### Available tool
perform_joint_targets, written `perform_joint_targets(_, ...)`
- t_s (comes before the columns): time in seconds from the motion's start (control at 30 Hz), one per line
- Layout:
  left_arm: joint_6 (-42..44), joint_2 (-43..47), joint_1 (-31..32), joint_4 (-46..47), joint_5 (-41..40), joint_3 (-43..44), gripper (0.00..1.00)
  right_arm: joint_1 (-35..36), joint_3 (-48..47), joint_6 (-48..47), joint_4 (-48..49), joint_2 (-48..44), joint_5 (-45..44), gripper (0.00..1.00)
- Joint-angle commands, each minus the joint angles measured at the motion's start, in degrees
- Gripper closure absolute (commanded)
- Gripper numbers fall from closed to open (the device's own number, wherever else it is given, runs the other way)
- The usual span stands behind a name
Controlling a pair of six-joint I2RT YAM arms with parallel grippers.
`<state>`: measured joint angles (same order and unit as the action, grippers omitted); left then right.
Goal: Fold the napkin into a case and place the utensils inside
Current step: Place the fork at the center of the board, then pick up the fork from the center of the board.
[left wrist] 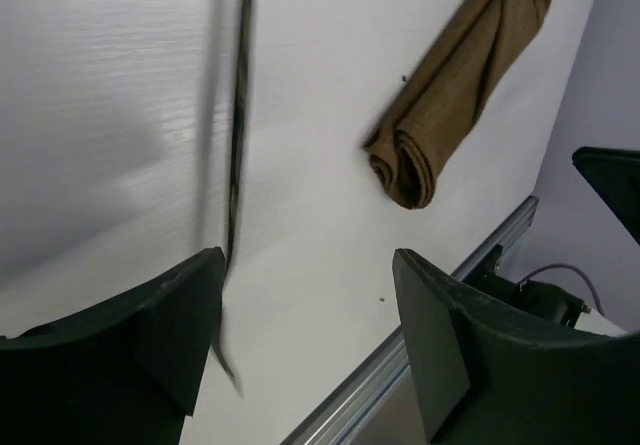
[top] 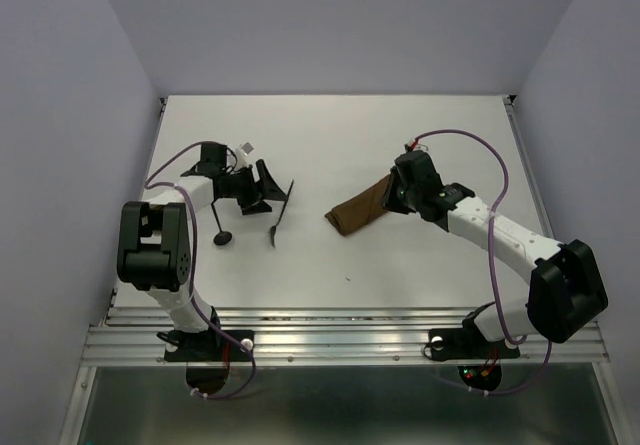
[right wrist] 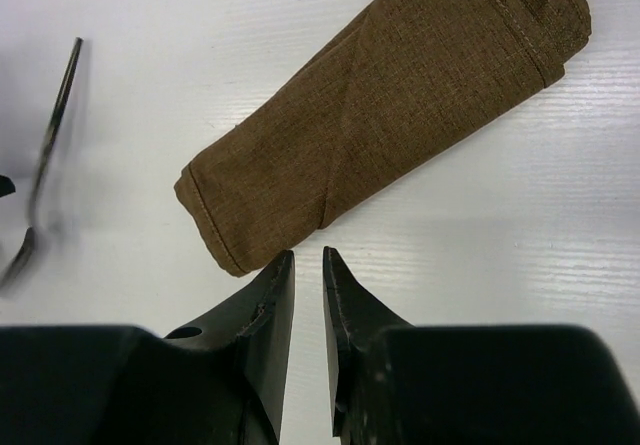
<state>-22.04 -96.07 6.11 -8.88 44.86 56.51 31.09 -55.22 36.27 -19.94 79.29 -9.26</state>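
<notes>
Napkin beneath raised right gripper

One folded case, two utensils: a fork and a spoon, on the table.

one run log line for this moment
case: folded, on table | fork: outside case, by open left gripper | right gripper: nearly shut, empty

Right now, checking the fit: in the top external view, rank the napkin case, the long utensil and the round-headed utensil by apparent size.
Napkin case, largest.
Long utensil.
Round-headed utensil, smallest, though its upper end may hide under the left arm.
</notes>
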Motion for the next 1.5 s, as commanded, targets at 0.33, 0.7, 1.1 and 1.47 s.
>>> perform_joint_targets(0.33, 5.52, 8.98, -0.05, -10.8, -30.44, 5.71, 0.26, -0.07, -0.76, 0.55, 0.34, 0.43, -0.5, 0.76)
perform_joint_targets(0.7, 7.01, 5.64, 6.36, -12.73, -39.66, 6.68, 0.3, -0.07, -0.76, 0.73, 0.43, 0.78, -0.06, 0.76)
perform_joint_targets(1.1, 5.26, 1.59, 11.64, -16.42, -50.74, 5.72, 0.3, -0.07, -0.59, 0.64, 0.34, 0.78, 0.12, 0.76)
perform_joint_targets(1.47, 3.06, 3.0, 13.23, -18.89, -52.51, 1.15, 0.38, -0.07, -0.85, 0.73, 0.34, 0.7, 0.47, 0.75)
